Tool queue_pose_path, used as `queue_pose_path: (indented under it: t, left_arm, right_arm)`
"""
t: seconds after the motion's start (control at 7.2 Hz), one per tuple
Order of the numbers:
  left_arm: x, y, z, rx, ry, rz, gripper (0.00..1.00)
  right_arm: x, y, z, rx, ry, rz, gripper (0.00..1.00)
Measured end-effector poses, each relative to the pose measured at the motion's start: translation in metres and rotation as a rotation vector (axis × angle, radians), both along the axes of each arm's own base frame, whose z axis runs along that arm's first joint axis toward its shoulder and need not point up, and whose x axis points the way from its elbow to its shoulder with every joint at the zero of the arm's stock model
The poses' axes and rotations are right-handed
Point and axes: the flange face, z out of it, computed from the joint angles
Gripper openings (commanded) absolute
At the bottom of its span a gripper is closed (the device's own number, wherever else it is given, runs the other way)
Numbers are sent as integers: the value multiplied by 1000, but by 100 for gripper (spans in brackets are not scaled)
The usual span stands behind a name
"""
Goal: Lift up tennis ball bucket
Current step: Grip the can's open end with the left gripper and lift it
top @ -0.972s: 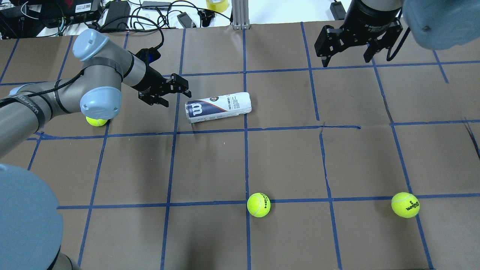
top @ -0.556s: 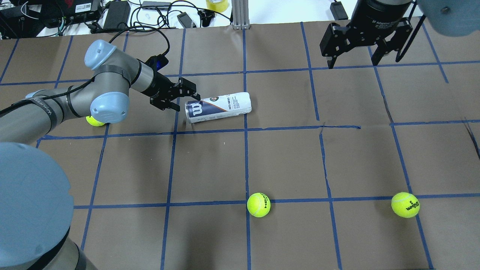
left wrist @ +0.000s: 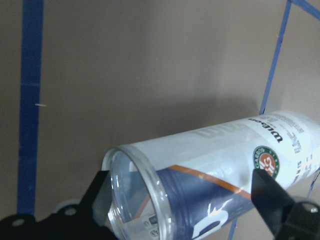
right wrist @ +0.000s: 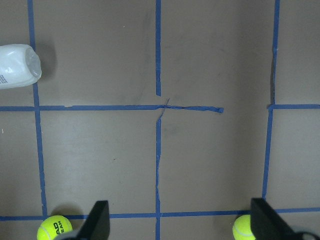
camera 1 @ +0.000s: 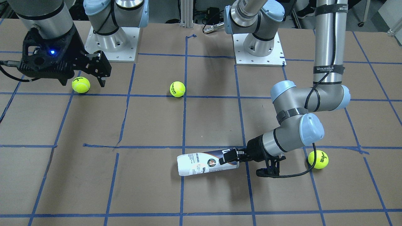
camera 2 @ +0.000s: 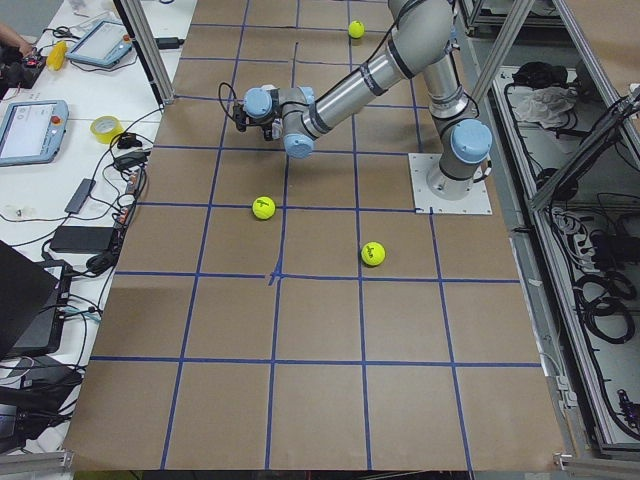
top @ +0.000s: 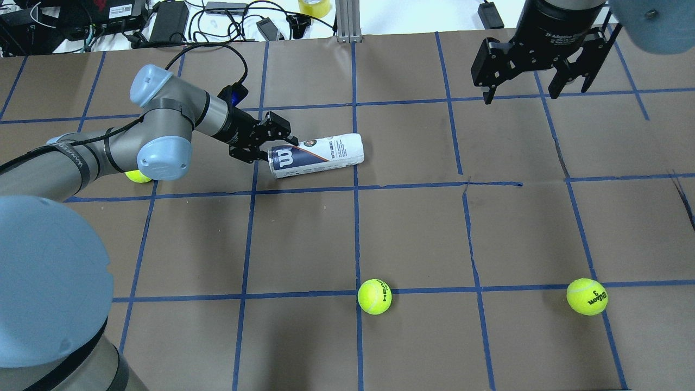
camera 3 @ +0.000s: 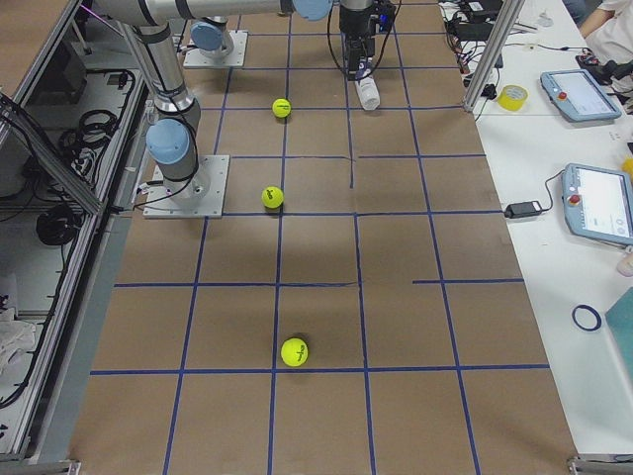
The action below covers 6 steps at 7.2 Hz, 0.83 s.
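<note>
- tennis ball bucket (top: 317,155) lies nr far edge, axis along it, rim end at left gripper (top: 274,147)
- its fingers (left wrist: 272,200) wide, astride rim; right gripper (top: 521,92) wide, high over right side

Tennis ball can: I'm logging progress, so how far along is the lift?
Done: the left hand is at the can's open end, one finger on each side. In hand: the grasp, with the hand open. Left: closing and lifting; the can lies on its side on the table. The right hand hangs open, far off.
</note>
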Motion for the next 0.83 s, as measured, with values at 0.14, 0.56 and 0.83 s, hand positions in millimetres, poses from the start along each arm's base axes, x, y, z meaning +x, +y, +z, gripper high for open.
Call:
queue_pose_path:
  t: [0.14, 0.56, 0.83]
  left_arm:
    - [-3, 0, 2, 19, 25, 28, 0]
    - [-3, -17, 35, 95, 43, 217, 0]
    - [-4, -37, 73, 110, 38, 341, 0]
  right_arm:
    - [-1, 0, 0, 1, 1, -1, 100]
    - [-2, 2, 0, 23, 2, -12, 100]
    - [-3, 3, 1, 23, 3, -16, 100]
